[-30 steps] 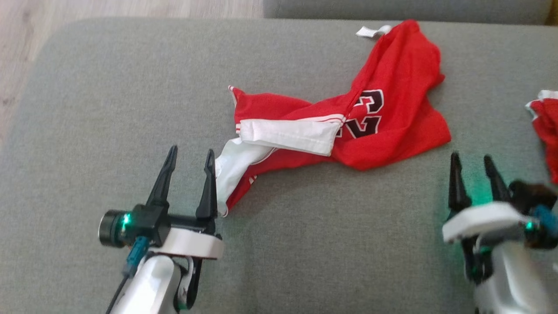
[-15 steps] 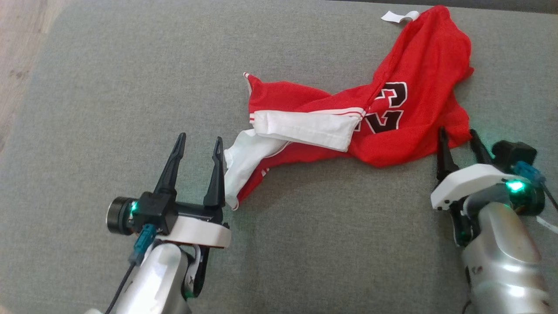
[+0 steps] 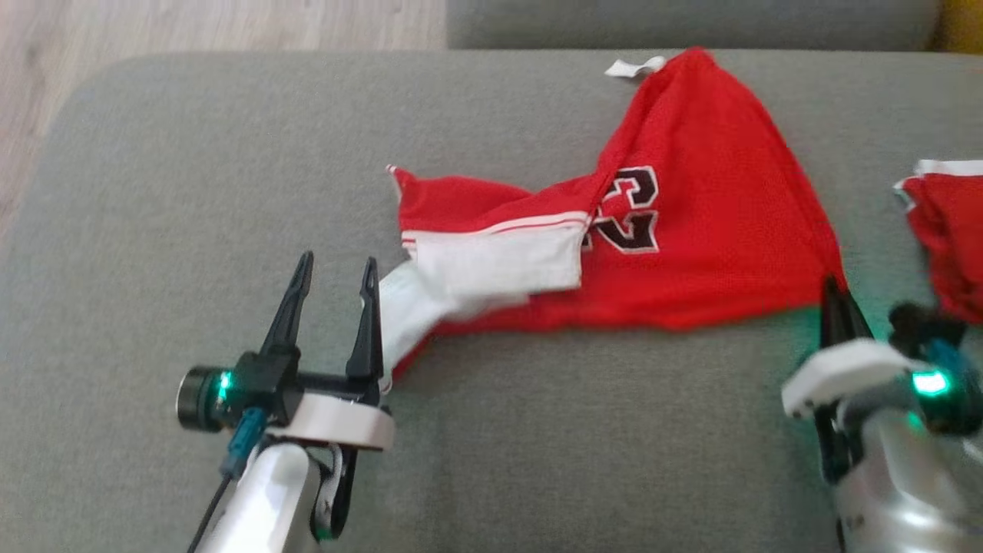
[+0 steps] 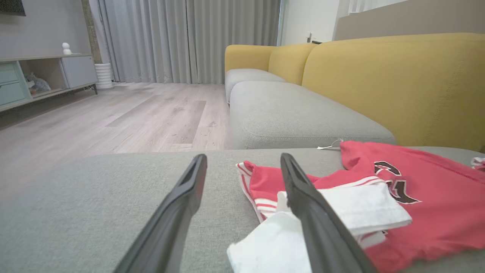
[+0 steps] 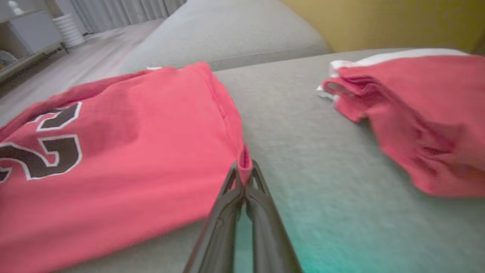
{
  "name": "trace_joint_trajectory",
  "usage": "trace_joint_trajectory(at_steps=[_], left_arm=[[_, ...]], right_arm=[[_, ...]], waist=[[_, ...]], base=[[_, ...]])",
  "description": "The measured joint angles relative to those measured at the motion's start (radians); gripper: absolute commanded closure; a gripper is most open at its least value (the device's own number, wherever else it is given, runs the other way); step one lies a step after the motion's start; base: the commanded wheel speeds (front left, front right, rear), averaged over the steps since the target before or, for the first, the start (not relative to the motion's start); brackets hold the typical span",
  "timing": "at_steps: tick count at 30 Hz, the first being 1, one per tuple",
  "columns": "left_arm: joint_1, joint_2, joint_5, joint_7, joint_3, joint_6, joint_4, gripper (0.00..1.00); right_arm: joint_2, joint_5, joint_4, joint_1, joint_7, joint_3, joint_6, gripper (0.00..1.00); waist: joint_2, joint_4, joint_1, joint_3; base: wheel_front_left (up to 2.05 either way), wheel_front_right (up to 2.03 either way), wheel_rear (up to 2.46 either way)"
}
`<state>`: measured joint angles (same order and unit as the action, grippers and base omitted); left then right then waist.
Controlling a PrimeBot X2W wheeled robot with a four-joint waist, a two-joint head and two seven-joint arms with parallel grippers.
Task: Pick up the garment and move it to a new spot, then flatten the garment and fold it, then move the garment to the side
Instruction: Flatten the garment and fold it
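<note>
Pinching the near right corner of the red garment (image 3: 691,253), the right gripper (image 5: 244,172) has its two dark fingers pressed together on a small raised fold of cloth, over the near right part of the grey cushion (image 3: 192,153).

The garment lies across the middle of the cushion and reaches towards its far edge, where a small white tag (image 3: 633,67) sticks out. A black number (image 3: 626,211) with a white outline is printed on the cloth. A crease covers part of it, so it cannot be fully read. A white band (image 3: 499,265) is folded over the garment's left half and looks blurred from the head camera.

The left gripper (image 3: 338,263) is spread wide and holds nothing, over the near left of the cushion. Its right finger is just beside the garment's white end, and contact cannot be judged. From the left wrist, that finger hides part of the white cloth.

A second red garment (image 3: 948,230) with white trim lies at the cushion's right edge, blurred and cut off by the frame.
</note>
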<state>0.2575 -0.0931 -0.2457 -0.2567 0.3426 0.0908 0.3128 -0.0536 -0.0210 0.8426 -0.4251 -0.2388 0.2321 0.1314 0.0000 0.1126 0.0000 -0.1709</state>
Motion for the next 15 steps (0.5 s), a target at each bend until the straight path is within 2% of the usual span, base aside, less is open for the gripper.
trace_joint_trajectory(at_steps=[8, 9, 10, 13, 15], left_arm=[[-0.059, 0.0, 0.001, 0.0, -0.013, -0.004, 0.004, 0.0], [-0.06, 0.0, 0.001, 0.0, -0.013, -0.004, 0.005, 0.0], [-0.061, 0.0, 0.001, 0.0, -0.015, -0.004, 0.006, 0.0], [-0.061, 0.0, 0.009, 0.0, -0.016, -0.009, 0.007, 0.0], [-0.061, 0.0, 0.01, 0.0, -0.016, -0.012, 0.01, 0.0]], right_arm=[[0.006, 0.054, -0.113, 0.18, 0.074, 0.09, 0.0, 1.0], [0.007, 0.053, -0.124, 0.193, 0.091, 0.094, 0.0, 0.8], [0.008, 0.058, -0.139, 0.205, 0.099, 0.094, 0.0, 0.0], [0.008, 0.055, -0.189, 0.23, 0.092, 0.08, 0.0, 0.0], [0.007, 0.005, -0.227, 0.233, 0.057, 0.027, 0.0, 0.0]], waist=[[0.0, -0.057, -0.0002, 0.075], [0.0, -0.061, -0.0002, 0.082], [0.0, -0.066, -0.0001, 0.088], [0.0, -0.073, -0.0002, 0.098], [0.0, -0.074, -0.0001, 0.099]], base=[[0.0, 0.0, 0.0], [0.0, 0.0, 0.0], [0.0, 0.0, 0.0], [0.0, 0.0, 0.0], [0.0, 0.0, 0.0]])
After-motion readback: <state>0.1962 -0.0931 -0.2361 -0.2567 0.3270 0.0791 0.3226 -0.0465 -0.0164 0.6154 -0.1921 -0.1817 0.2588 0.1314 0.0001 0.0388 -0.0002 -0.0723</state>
